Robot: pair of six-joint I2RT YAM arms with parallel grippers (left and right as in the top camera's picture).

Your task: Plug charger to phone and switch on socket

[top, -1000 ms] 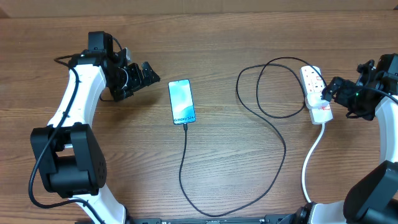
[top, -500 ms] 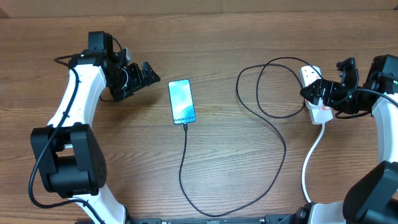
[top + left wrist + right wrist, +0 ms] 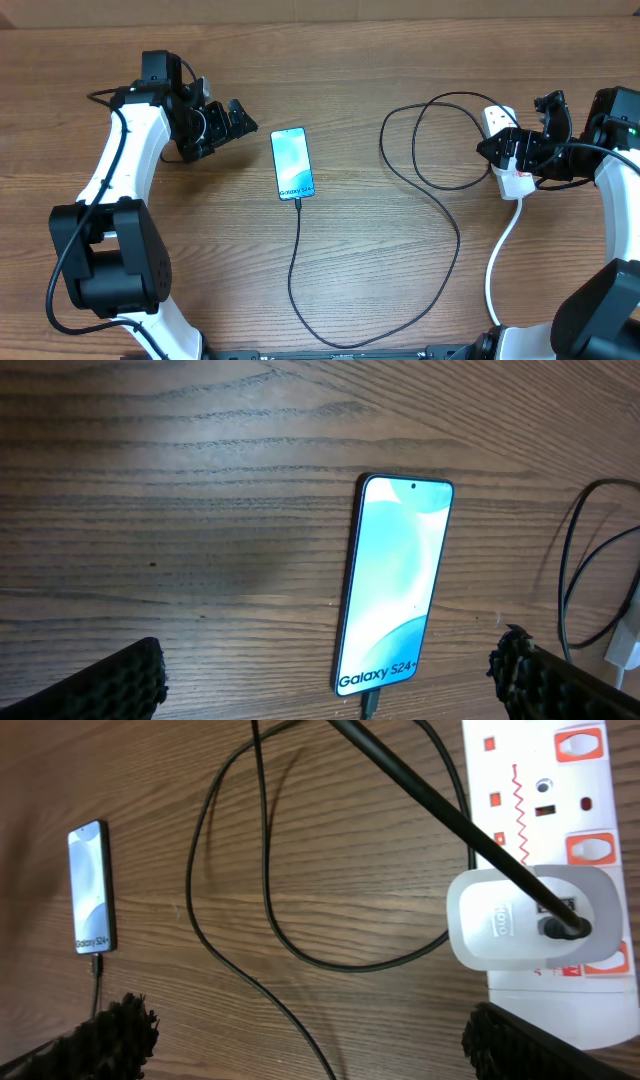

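Both tools gape wide and empty; the phone is cabled.
Overhead: the slim black-framed smartphone with a lit cyan screen (image 3: pixel 292 164) lies left of the wooden desk's (image 3: pixel 350 60) middle. The long thin black charger cable (image 3: pixel 459 235) meets its near end and loops to the small white oblong power strip (image 3: pixel 498 120) by the right edge. The left tool (image 3: pixel 235 128) hangs apart from the phone; the right tool (image 3: pixel 517 125) hovers over the strip. Left wrist: fingers (image 3: pixel 90 690) spread wide, gripping nothing. Right wrist: fingers (image 3: pixel 110 1035) likewise wide, empty; a white adapter (image 3: pixel 500 925) sits in the strip.
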